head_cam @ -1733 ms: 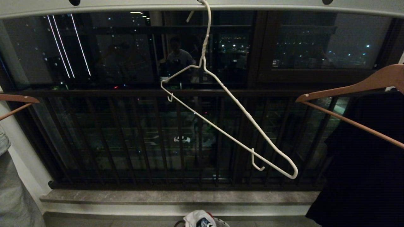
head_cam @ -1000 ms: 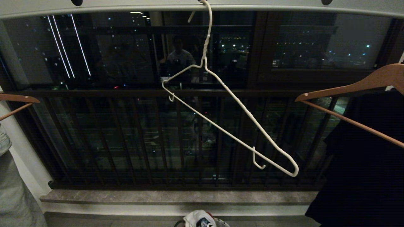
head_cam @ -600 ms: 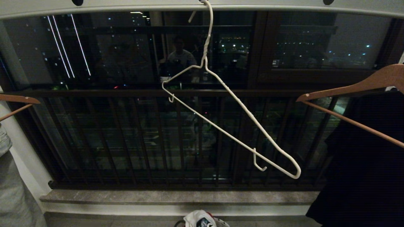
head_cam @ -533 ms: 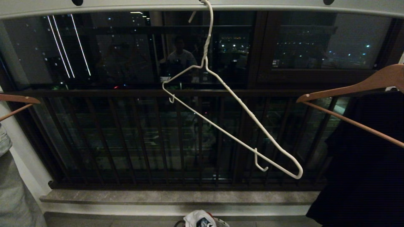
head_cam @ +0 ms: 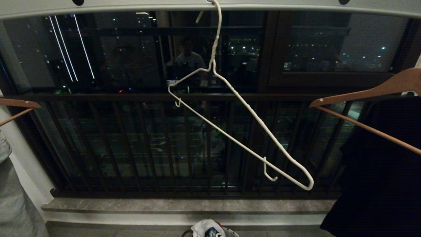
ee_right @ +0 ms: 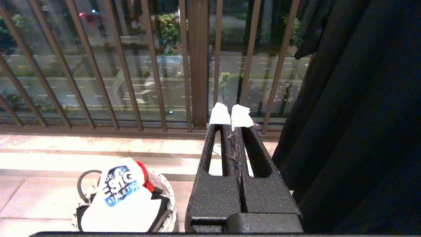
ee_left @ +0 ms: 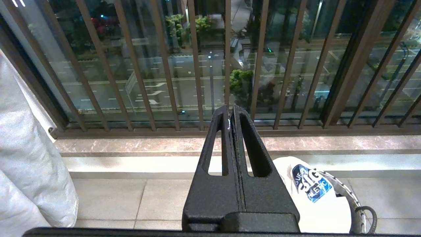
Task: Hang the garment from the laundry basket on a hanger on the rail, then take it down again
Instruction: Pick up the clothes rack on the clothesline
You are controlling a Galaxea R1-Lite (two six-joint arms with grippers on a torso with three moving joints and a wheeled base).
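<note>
The white wire hanger (head_cam: 214,49) hangs empty and tilted from the pale grey rail (head_cam: 131,8) at the top of the head view, its lower end down to the right. The white garment (head_cam: 205,228) with a blue chest graphic lies bunched in the laundry basket at the bottom edge. The left wrist view shows the garment (ee_left: 312,204) and the basket (ee_left: 357,204) on the floor below. My left gripper (ee_left: 231,110) is shut and empty. My right gripper (ee_right: 231,113), white-tipped, is shut and empty above the floor, with the garment (ee_right: 121,200) and the basket (ee_right: 164,194) beside it.
Brown wooden hangers hang at the left (head_cam: 19,103) and right (head_cam: 371,90), the right one above a large black garment (head_cam: 378,164). The dark balcony railing (head_cam: 131,97) and stone sill (head_cam: 184,205) lie ahead. Pale cloth (ee_left: 29,164) hangs at the left. Red cloth (ee_right: 144,176) sits in the basket.
The wire hanger sways slightly on the rail, its lower end drifting a little right and down. Neither arm has moved.
</note>
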